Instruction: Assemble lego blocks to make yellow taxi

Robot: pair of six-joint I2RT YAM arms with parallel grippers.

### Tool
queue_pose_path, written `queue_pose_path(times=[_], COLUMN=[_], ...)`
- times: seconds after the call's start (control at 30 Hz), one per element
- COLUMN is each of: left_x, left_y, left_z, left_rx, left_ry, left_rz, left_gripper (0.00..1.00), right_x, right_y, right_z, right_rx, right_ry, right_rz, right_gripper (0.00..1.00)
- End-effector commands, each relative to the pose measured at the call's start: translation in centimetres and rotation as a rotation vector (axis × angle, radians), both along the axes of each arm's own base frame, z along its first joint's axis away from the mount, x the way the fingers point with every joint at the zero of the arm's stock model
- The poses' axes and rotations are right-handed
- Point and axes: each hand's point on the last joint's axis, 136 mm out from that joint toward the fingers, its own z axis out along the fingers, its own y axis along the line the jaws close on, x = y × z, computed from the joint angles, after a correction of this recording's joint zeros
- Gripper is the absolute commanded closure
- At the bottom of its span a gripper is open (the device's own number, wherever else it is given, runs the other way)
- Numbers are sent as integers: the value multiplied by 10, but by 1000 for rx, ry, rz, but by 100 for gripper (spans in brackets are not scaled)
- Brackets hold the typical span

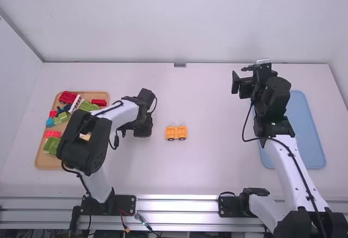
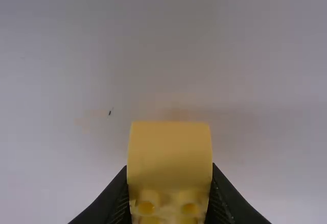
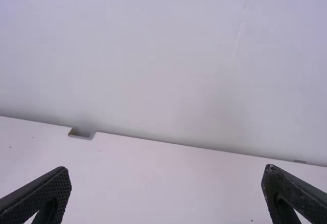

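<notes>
One left pincer clamps one yellow block; one right pincer gapes; one wheeled piece.

Between the jaws of the left gripper sits a block. Just right of those jaws, a wheeled base rests on the desk. Well to their left lies one tray, with loose blocks in it: some farther forward than the jaws, others nearer the arms' mounts. The jaws of the right gripper are forward and right of the wheeled base. Right of them and back toward the mounts lies the other tray, partly under the right arm. Ahead of both pairs stands the wall.
</notes>
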Motion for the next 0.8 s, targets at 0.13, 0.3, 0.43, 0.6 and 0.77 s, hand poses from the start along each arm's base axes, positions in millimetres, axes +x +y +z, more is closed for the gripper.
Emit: queue_pose_path(times=[0.13, 0.3, 0.43, 0.6, 0.77], left_x=[-11, -10, -3, 9, 35], left_y=[1, 2, 0, 0, 1], left_z=[-12, -14, -9, 19, 68], left_rx=[-3, -4, -3, 9, 70], left_ry=[36, 25, 1, -5, -78], left_rz=[15, 3, -82, -221, -698], left_gripper=[90, 5, 1, 1, 1], right_x=[-2, -2, -2, -2, -2], right_y=[1, 0, 0, 1, 1], right_z=[25, 23, 23, 23, 22], right_rx=[2, 2, 2, 2, 3], right_ry=[-54, -48, -48, -47, -42], right_rz=[1, -1, -1, 0, 3], right_gripper=[1, 1, 1, 1, 1])
